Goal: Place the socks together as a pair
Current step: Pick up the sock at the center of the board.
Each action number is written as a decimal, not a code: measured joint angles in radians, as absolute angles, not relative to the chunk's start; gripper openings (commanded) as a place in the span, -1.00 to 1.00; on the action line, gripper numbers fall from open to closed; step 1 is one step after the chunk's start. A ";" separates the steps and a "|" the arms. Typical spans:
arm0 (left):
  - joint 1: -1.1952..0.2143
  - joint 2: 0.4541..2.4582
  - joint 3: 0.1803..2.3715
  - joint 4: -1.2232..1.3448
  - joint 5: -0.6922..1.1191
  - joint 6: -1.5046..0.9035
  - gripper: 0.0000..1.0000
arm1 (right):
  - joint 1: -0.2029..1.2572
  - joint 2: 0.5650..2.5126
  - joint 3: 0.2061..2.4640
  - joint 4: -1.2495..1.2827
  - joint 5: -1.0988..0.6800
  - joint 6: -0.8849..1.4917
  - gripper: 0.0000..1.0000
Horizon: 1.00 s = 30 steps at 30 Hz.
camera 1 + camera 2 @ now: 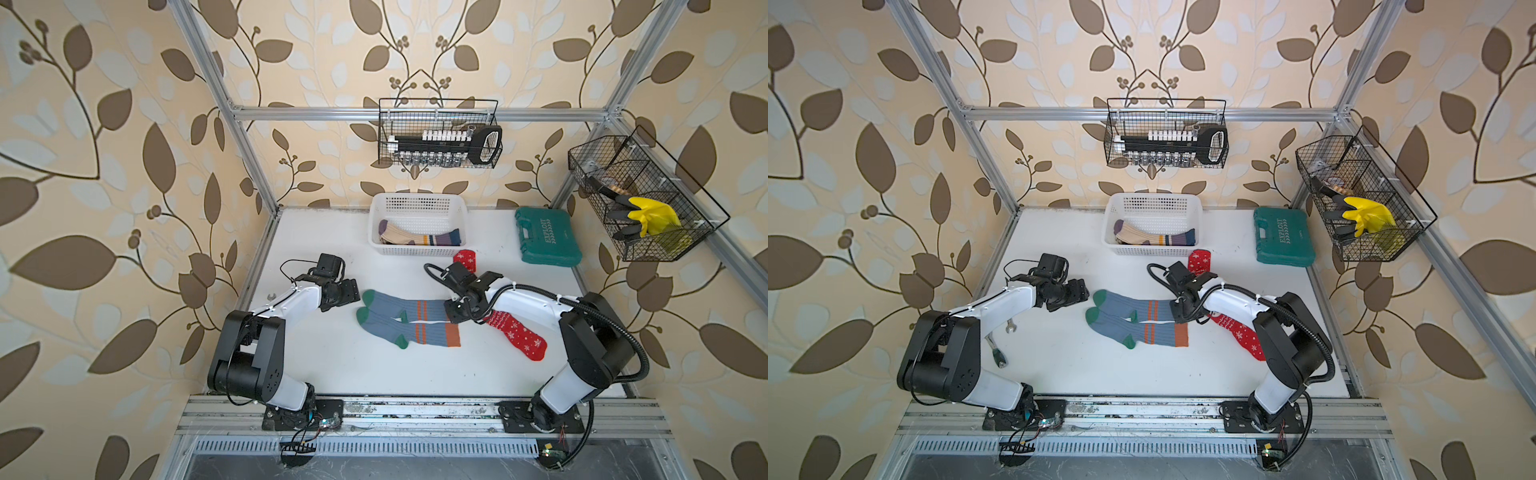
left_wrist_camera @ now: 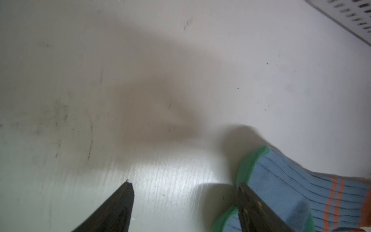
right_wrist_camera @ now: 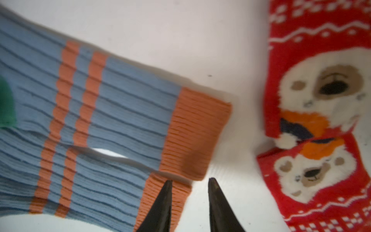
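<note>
Two blue-grey socks with green toes and orange cuffs lie side by side mid-table in both top views, one (image 1: 399, 305) just behind its mate (image 1: 401, 332), edges touching. My right gripper (image 1: 455, 313) (image 3: 190, 179) hovers at their orange cuffs (image 3: 197, 132), jaws slightly open over bare table, one fingertip above the near cuff's edge. My left gripper (image 1: 353, 293) (image 2: 184, 183) stands wide open and empty beside the green toes (image 2: 249, 164). One red snowflake sock (image 1: 517, 336) lies right of the cuffs, another (image 1: 465, 259) by the basket. A cream striped sock (image 1: 419, 237) lies in the basket.
The white plastic basket (image 1: 417, 205) stands at the back centre, a green tool case (image 1: 546, 237) to its right. Wire baskets hang on the back wall (image 1: 440, 133) and right wall (image 1: 644, 199), the latter holding a yellow glove (image 1: 652, 216). A wrench and a dark-handled screwdriver lie by the left arm.
</note>
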<state>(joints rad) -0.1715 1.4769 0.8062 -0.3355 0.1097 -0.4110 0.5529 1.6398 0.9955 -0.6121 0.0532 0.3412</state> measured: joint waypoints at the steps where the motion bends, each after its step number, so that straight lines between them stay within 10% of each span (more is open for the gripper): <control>1: -0.172 1.477 0.806 -0.326 0.118 -0.416 0.55 | 0.511 1.631 0.984 -0.593 0.019 0.343 -0.33; 9: -0.185 1.480 0.804 -0.273 0.181 -0.437 0.05 | 0.422 1.705 0.975 -0.480 -0.191 0.352 -0.28; 19: -0.246 1.635 0.841 -0.233 0.236 -0.438 -0.39 | 0.411 1.743 0.978 -0.422 -0.273 0.371 -0.76; 24: -0.269 1.671 0.886 -0.220 0.243 -0.442 -1.00 | 0.402 1.742 0.978 -0.417 -0.279 0.374 -0.98; 30: -0.290 1.637 0.889 -0.251 0.223 -0.432 -1.00 | 0.402 1.684 0.978 -0.455 -0.271 0.364 -1.00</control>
